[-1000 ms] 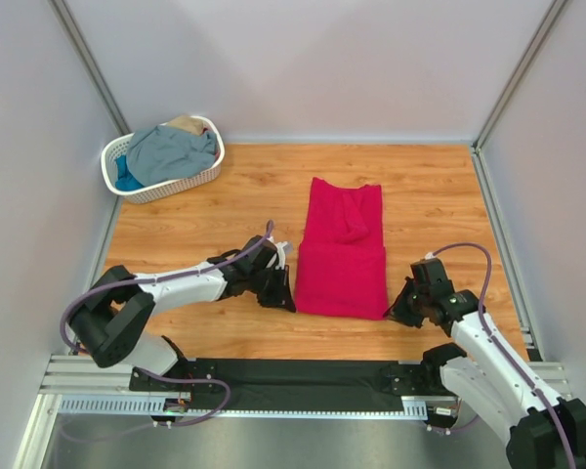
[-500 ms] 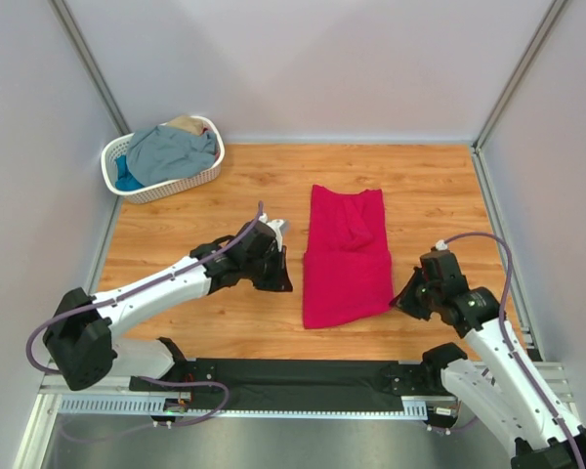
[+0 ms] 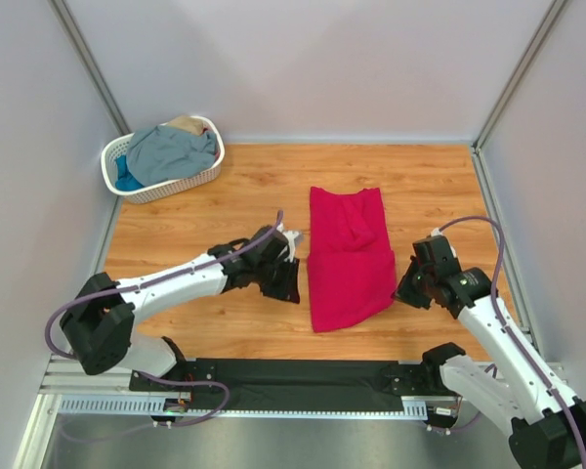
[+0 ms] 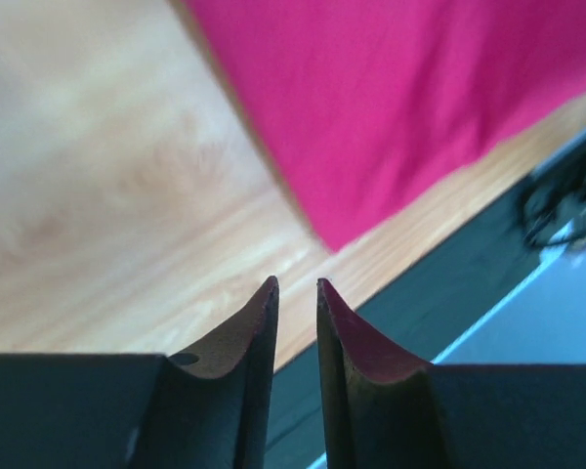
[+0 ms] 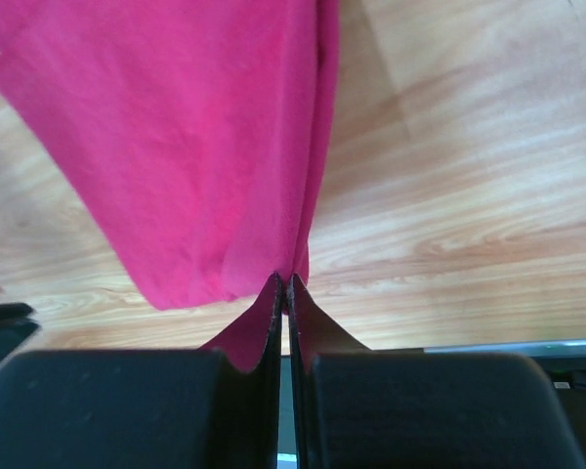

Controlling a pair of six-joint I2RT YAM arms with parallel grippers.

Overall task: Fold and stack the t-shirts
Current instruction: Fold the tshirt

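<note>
A crimson-pink t-shirt lies folded into a long strip on the wooden table, its near end skewed to the right. My right gripper is shut on that end's right edge; in the right wrist view the cloth runs straight into the closed tips. My left gripper sits just left of the shirt's near left side, open by a narrow gap with nothing between its fingers; the shirt's corner lies ahead of it. A grey-blue t-shirt, a bright blue one and a tan one are piled in the basket.
The white lattice basket stands in the far left corner. Grey walls close in the table on three sides. A black strip and a metal rail run along the near edge between the arm bases.
My left gripper has opened and let go of the shirt's near left corner. The shirt's near end has slid right and narrowed, with my right gripper still shut on it.
</note>
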